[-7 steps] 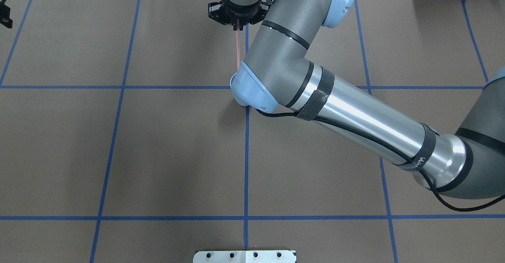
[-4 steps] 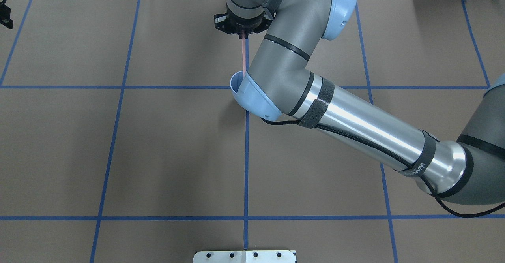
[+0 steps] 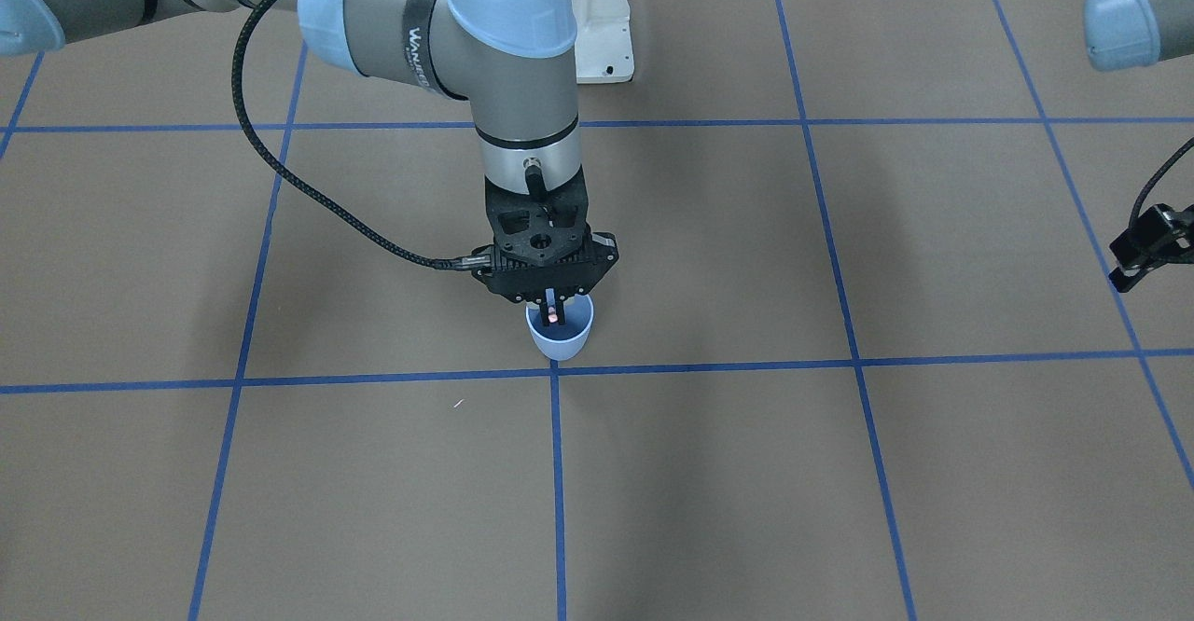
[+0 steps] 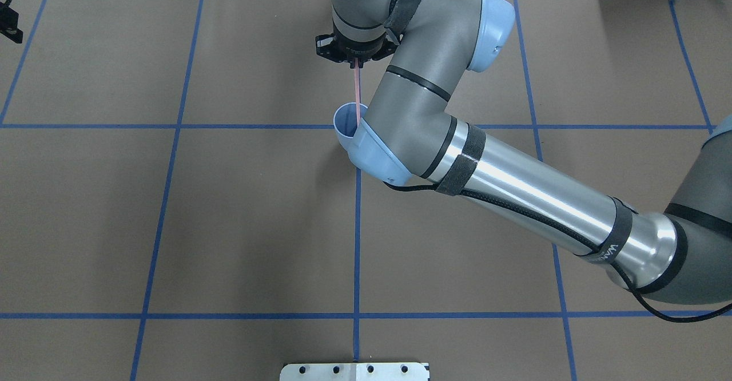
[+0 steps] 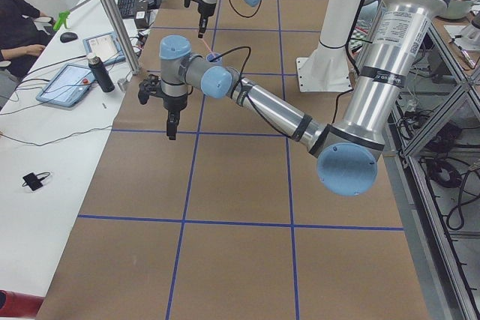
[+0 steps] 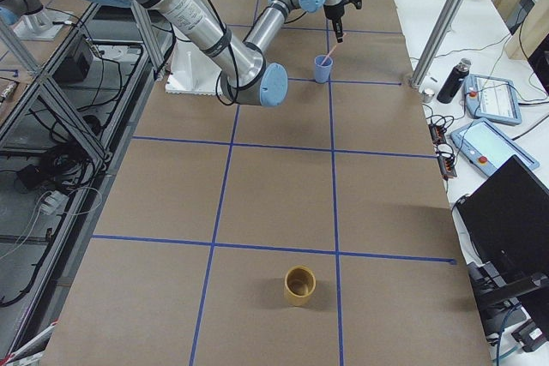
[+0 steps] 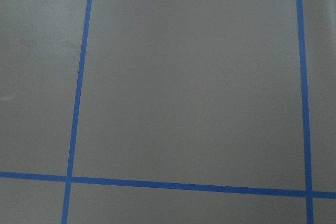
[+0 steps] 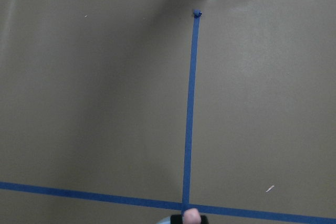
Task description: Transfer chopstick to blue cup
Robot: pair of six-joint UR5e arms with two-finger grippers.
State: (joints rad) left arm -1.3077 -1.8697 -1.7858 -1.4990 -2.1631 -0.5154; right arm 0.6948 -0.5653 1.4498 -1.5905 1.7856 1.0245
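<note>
overhead exterior: right arm hides chopstick tip, half the blue cup.

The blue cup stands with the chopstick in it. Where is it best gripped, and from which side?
Probably grip the blue cup on its outer wall just under the rim, coming in level from the side. It stands upright and tapers downward, so the wider top should resist slipping. From above is blocked: the right hand holds the chopstick over the mouth.
</note>
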